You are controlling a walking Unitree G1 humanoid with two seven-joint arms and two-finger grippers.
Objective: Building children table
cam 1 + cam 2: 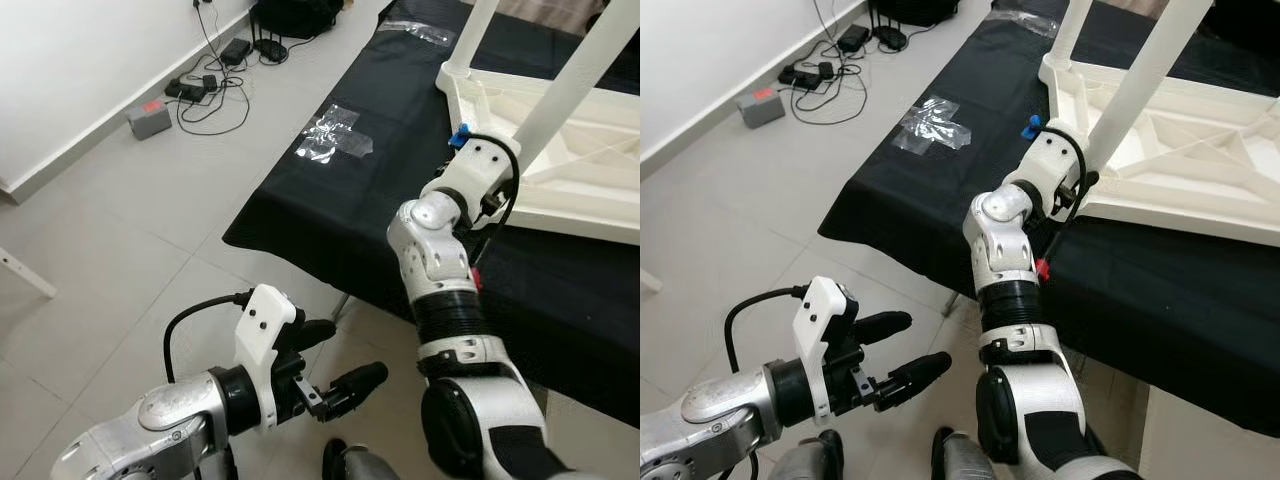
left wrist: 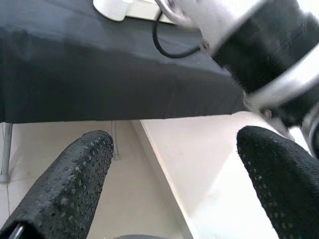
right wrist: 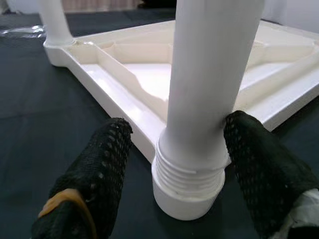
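A white children's table top (image 1: 575,215) lies upside down on a black-covered table (image 1: 330,210). One white leg (image 1: 578,78) rises slanted from its near corner, its threaded end (image 3: 188,172) resting in the corner socket. My right gripper (image 3: 178,124) straddles this leg just above the thread, open; one finger (image 3: 249,149) touches the leg and the other (image 3: 102,164) stands a little off it. A second leg (image 1: 476,30) stands at the far corner. My left gripper (image 1: 350,355) hangs low over the floor in front of the table, open and holding nothing.
Strips of clear tape are stuck on the black cloth. On the tiled floor by the white wall are a grey box (image 1: 148,118), power adapters and tangled cables (image 1: 210,90). A white bar (image 1: 25,272) juts in at the left edge.
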